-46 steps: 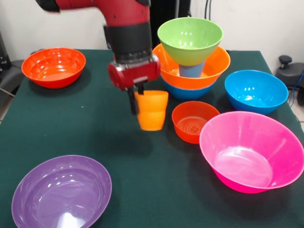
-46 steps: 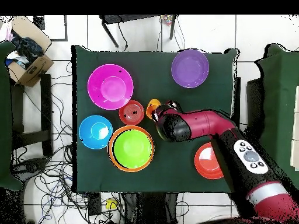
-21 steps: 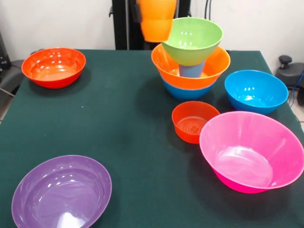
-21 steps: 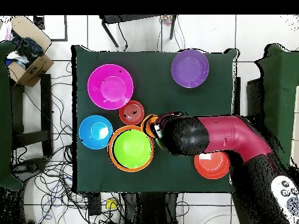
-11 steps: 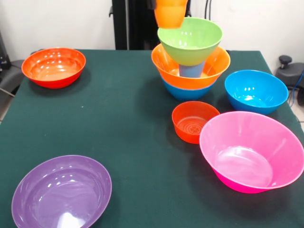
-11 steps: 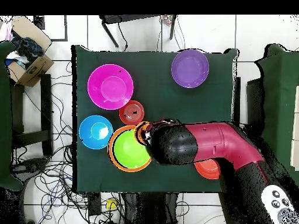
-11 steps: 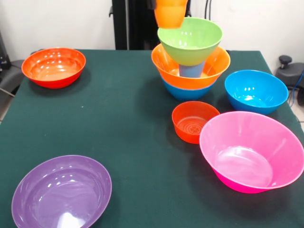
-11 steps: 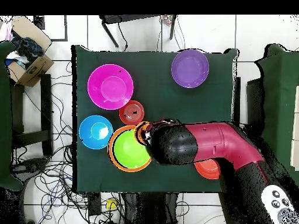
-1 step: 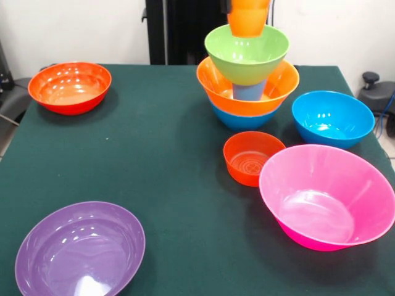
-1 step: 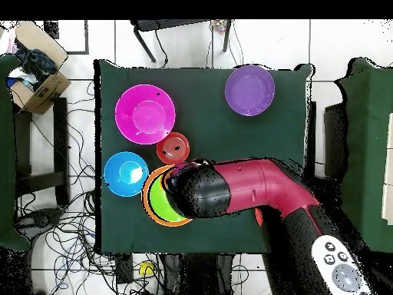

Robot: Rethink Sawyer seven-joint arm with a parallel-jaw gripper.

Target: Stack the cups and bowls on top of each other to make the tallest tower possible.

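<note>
One glossy orange cup hangs over the round lime bowl (image 9: 247, 52); gripper holding the cup.

An orange cup hangs above the lime green bowl (image 9: 247, 52), apparently not touching it.

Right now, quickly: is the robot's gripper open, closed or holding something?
Gripper: holding something; the red arm hides it overhead. An orange plastic cup hangs above the lime green plastic bowl.
</note>
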